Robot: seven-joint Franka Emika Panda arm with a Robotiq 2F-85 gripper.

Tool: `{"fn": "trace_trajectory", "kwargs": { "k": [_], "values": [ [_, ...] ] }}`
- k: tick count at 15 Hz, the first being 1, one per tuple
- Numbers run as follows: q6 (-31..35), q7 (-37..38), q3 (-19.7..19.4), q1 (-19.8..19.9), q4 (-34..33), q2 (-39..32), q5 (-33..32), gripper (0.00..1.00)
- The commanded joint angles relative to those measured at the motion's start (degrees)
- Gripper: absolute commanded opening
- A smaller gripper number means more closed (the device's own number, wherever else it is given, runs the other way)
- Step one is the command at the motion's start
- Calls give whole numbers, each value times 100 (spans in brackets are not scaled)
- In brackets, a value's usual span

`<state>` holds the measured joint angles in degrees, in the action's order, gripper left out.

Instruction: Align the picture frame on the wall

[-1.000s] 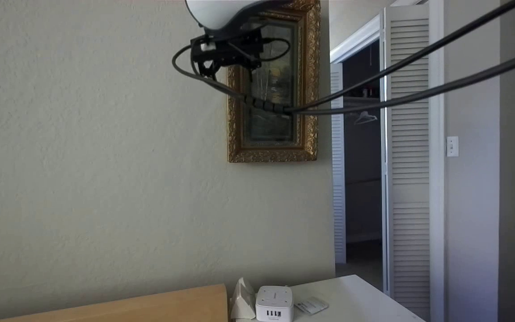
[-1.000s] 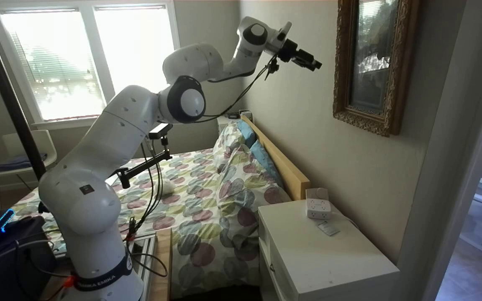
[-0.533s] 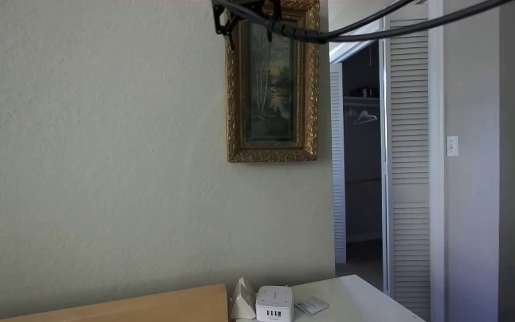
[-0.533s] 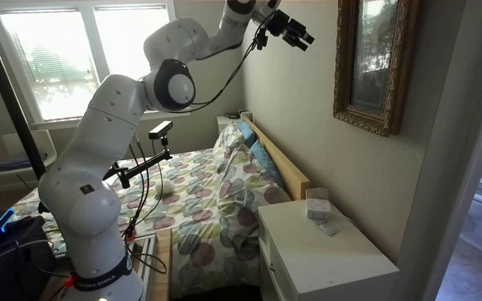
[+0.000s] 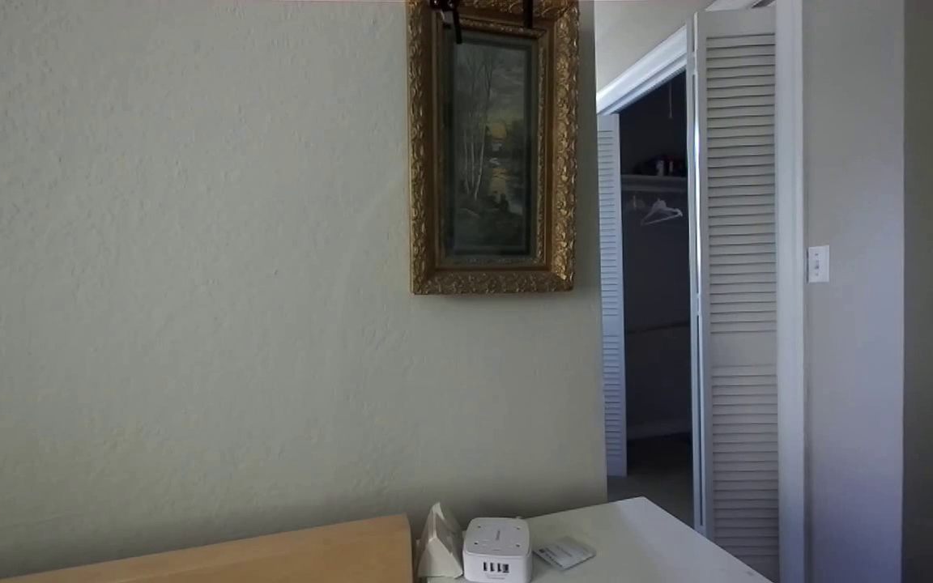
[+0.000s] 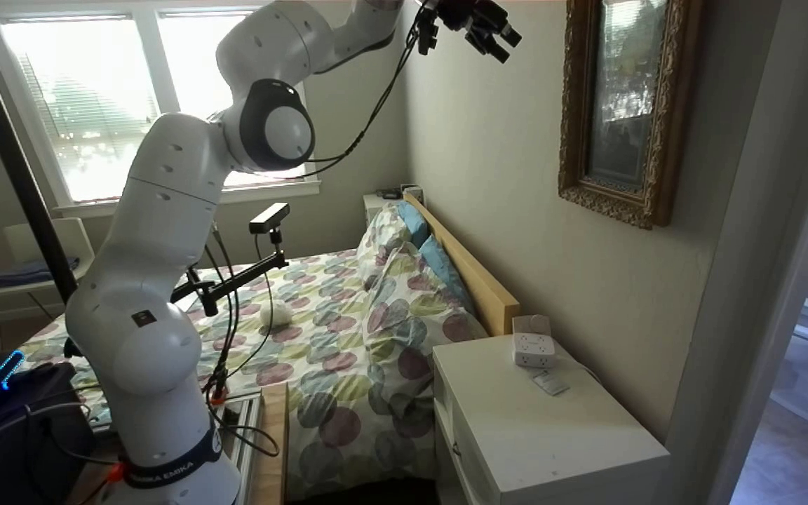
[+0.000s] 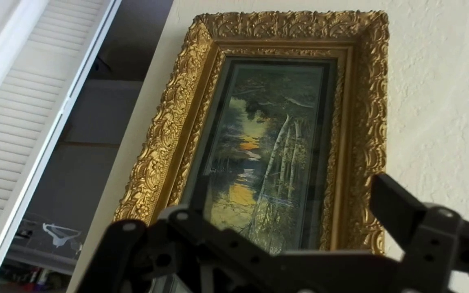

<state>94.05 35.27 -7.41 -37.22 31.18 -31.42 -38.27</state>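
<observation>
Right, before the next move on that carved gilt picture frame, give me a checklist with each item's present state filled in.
1. Pincer open: ok, spread in the wrist view.
2. Pincer clear of the gilt picture frame: ok, a gap shows in an exterior view.
3. Gilt picture frame's upper edge visible: not ok, cut off in both exterior views.
4. Gilt picture frame level: cannot tell, camera tilt unknown.
5. White nightstand bare: not ok, a USB outlet block stands on it.

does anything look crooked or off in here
Possibly the picture frame: in an exterior view, the gap between its right edge and the end of the wall widens toward the bottom, so it may hang slightly askew. No spill shows.
</observation>
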Motion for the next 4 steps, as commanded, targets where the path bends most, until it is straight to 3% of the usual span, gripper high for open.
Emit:
{"fn": "trace_trajectory", "kwargs": {
  "k": [1,4],
  "values": [
    [0,0,4,3,15,3,3,100],
    [0,0,19,2,28,1,8,100]
  ]
}}
